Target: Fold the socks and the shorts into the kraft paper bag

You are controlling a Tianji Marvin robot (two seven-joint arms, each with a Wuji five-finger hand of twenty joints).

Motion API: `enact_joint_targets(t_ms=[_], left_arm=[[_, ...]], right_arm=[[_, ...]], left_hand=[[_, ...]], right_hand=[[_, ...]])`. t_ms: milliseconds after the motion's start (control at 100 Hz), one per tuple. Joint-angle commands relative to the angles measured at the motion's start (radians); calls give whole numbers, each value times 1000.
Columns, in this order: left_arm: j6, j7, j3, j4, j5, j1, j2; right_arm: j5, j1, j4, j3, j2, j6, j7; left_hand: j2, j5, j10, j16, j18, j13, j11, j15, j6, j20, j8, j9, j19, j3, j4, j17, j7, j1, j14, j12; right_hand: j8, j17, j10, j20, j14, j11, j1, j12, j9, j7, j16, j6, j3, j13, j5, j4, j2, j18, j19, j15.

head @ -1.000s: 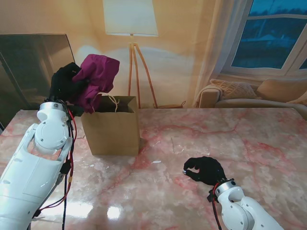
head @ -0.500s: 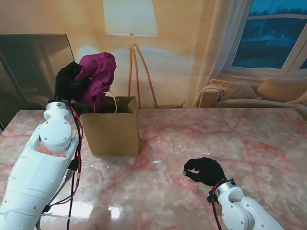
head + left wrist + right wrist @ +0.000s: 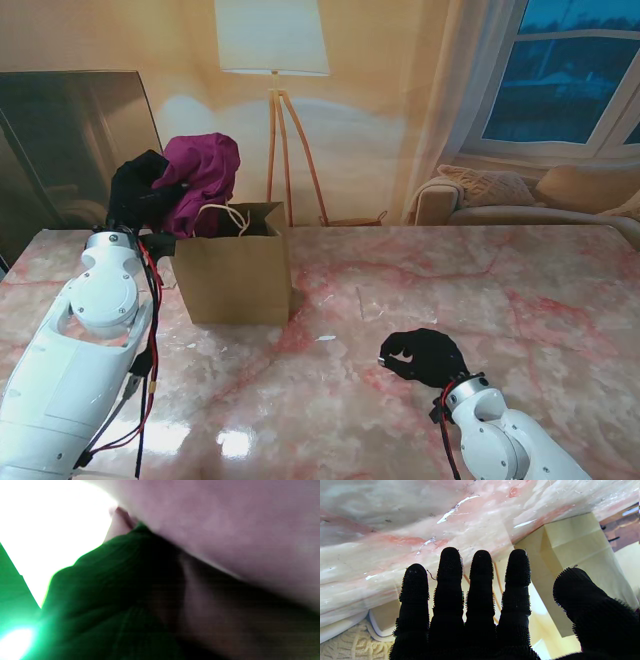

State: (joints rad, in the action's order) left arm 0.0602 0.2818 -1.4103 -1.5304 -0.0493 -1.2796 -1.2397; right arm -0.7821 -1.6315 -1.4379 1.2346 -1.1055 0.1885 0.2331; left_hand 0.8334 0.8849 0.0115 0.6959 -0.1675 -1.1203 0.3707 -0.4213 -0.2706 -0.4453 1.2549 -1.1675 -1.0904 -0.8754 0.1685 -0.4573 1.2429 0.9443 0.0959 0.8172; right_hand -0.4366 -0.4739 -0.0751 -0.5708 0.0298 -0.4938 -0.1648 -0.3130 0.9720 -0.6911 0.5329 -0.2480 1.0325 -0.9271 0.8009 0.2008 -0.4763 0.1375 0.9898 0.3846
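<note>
The crumpled magenta shorts (image 3: 205, 178) are gripped in the black-gloved left hand (image 3: 140, 190), lowered since earlier onto the mouth of the boxy kraft paper bag (image 3: 235, 270), while the nubby-gloved right hand (image 3: 425, 355) is held empty, fingers apart, over the glossy marble table (image 3: 500, 290).

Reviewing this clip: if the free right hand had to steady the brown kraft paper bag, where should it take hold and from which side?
Probably the brown kraft paper bag near its open top edge, coming from the robot's right: that side wall stands upright and bare, while the left hand holds the bunched magenta cloth over the left rim. The right hand is free.
</note>
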Motion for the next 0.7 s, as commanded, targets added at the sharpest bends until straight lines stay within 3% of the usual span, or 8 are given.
enact_joint_targets(t_ms=[0, 250, 290, 420, 480, 690], left_arm=[[2, -18, -8, -21, 5, -8, 7], [7, -142, -26, -30, -79, -29, 47], [10, -153, -27, -28, -101, -29, 52], [17, -194, -29, -25, -148, -31, 68], [19, -210, -29, -22, -182, -30, 75], [20, -274, -18, -9, -311, -13, 104]], right_arm=[[-3, -3, -3, -5, -1, 4, 0], [0, 1, -1, -8, 0, 7, -7], [0, 1, 0, -8, 0, 7, -8], [0, 6, 2, -9, 0, 10, -8], [0, 8, 3, -10, 0, 11, -8], [5, 13, 8, -14, 0, 14, -11]], left_hand=[[-27, 73, -253, 14, -9, -28, 164, -26, -57, 8, -15, -108, -20, -104, -37, 3, 49, 141, -43, 14], [-32, 50, -239, 38, -17, -3, 174, -40, -48, -11, -14, -101, -6, -104, -36, 37, 52, 141, -34, 26], [-32, 48, -257, 42, -14, 0, 161, -37, -51, -23, -12, -104, 0, -103, -36, 36, 50, 141, -39, 6], [-33, 44, -257, 45, -11, 15, 164, -29, -54, -31, -11, -101, 12, -103, -36, 54, 48, 142, -41, 1], [-32, 43, -260, 76, -8, 34, 168, -4, -61, -113, -9, -99, 46, -104, -36, 76, 44, 140, -43, -21], [-43, 2, -245, 160, -24, 166, 131, 67, -80, -147, -4, -93, 131, -104, -28, 200, 30, 115, -45, -18]], right_hand=[[4, 10, 10, 10, 8, -20, 22, -14, 30, -14, 24, -21, -26, -7, 36, -45, 21, -7, 25, 30], [10, 11, 10, 10, 8, -19, 24, -16, 32, -17, 24, -22, -29, -8, 37, -46, 26, -6, 25, 31], [10, 10, 10, 10, 8, -19, 24, -16, 32, -18, 24, -21, -29, -8, 37, -47, 27, -6, 26, 31], [11, 10, 10, 10, 7, -18, 25, -16, 32, -18, 25, -22, -31, -9, 37, -48, 27, -5, 27, 31], [11, 11, 10, 10, 8, -18, 26, -16, 32, -18, 25, -21, -31, -9, 36, -50, 29, -3, 27, 31], [11, 8, 11, 9, 8, -18, 27, -17, 32, -19, 25, -22, -33, -8, 37, -52, 31, -2, 30, 30]])
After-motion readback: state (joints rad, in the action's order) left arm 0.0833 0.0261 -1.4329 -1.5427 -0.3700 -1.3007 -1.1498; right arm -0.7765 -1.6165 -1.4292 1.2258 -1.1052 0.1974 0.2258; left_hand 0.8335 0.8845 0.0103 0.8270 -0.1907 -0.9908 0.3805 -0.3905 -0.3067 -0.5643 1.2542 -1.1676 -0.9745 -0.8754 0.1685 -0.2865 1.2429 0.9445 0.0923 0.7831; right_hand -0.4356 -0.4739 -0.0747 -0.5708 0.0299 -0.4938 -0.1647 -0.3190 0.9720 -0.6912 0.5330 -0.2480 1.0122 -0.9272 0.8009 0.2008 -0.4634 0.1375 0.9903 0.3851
